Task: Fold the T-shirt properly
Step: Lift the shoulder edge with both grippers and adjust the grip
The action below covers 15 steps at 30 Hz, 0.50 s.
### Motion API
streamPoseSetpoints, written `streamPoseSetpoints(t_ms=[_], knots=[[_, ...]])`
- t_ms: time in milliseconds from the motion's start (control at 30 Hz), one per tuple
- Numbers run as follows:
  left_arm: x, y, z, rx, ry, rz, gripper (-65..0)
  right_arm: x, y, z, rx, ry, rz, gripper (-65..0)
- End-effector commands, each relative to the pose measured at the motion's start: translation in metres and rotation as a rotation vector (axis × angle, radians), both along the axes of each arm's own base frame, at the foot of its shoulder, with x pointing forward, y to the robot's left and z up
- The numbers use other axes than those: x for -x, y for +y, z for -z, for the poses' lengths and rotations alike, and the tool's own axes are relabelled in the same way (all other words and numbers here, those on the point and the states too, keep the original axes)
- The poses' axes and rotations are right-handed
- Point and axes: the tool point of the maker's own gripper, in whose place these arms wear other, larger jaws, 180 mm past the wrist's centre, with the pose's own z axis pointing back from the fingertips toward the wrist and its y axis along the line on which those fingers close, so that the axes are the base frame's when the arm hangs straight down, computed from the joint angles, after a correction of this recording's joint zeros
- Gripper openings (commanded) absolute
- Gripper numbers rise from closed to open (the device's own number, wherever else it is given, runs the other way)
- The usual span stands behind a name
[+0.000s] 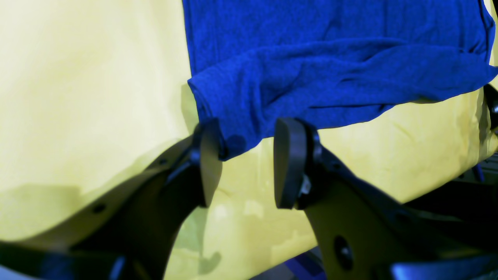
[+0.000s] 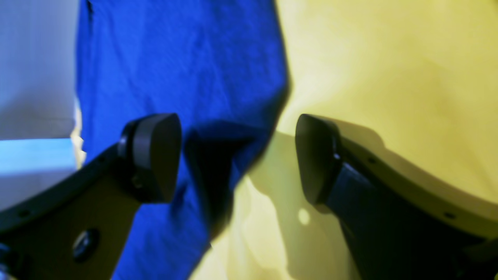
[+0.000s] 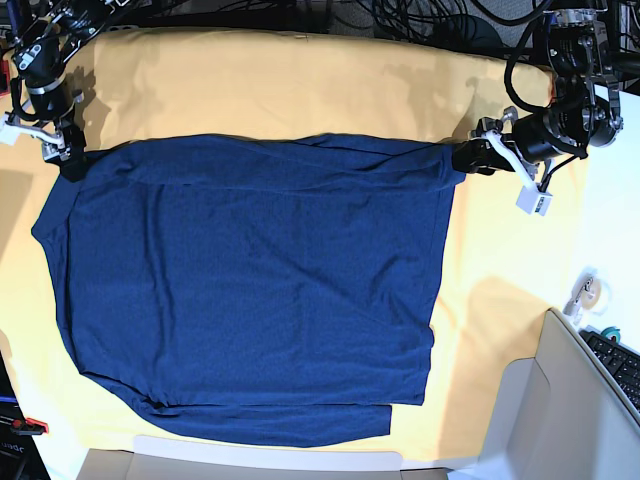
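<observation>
The T-shirt [image 3: 245, 290] lies spread over a yellow cloth [image 3: 300, 85] that covers the desk, filling most of the middle and left of the base view. Its far edge runs as a nearly straight, slightly rumpled line from the far left corner to the far right corner, and its near edge curves across the near side, with a narrow strip of fabric sticking out at the near right. Loose creases cross the fabric, and a folded band runs along the far edge.

The left end effector [image 1: 243, 163] sits at the shirt's far right corner in the base view. In its wrist view the two pads stand moderately apart, and a bunched corner of the blue fabric hangs down between them, touching the inner face of the left-hand pad. The other pad stands clear of the fabric, so the corner is not pinched. Bare yellow cloth lies below and to either side of that corner.

The right end effector [image 2: 237, 159] is at the shirt's far left corner in the base view. Its wrist view, somewhat blurred, shows the pads spread wide, with the edge of the shirt running between them: blue fabric lies under the left-hand pad and yellow cloth under the right-hand one. Neither pad is seen pressing on the fabric, and nothing is held.

A keyboard [image 3: 622, 360] sits at the near right edge of the base view.
</observation>
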Motion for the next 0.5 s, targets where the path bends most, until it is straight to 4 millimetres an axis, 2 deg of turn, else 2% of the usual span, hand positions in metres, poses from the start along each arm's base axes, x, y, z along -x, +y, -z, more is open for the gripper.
streamPoseSetpoints(t_ms=[0, 267, 333, 400, 467], knots=[[-0.005, 0.002, -0.009, -0.004, -0.031, 0.007, -41.6, 0.000, 0.001, 0.006, -0.016, 0.031, -0.006, -19.5], [-0.007, 0.003, -0.011, -0.008, -0.036, 0.005, -41.6, -0.022, 0.004, 0.008, -0.061, -0.001, -0.003, -20.0], [-0.010, 0.014, -0.015, -0.015, -0.052, -0.027, -41.4, -0.025, 0.006, 0.007, -0.062, -0.004, -0.011, -21.6], [-0.013, 0.029, -0.020, -0.026, -0.065, -0.071, -41.4, -0.031, 0.014, 0.006, -0.058, -0.004, -0.046, -28.9], [-0.015, 0.041, -0.025, -0.035, -0.079, -0.108, -41.3, -0.035, 0.017, 0.004, -0.051, -0.006, -0.067, -39.2]])
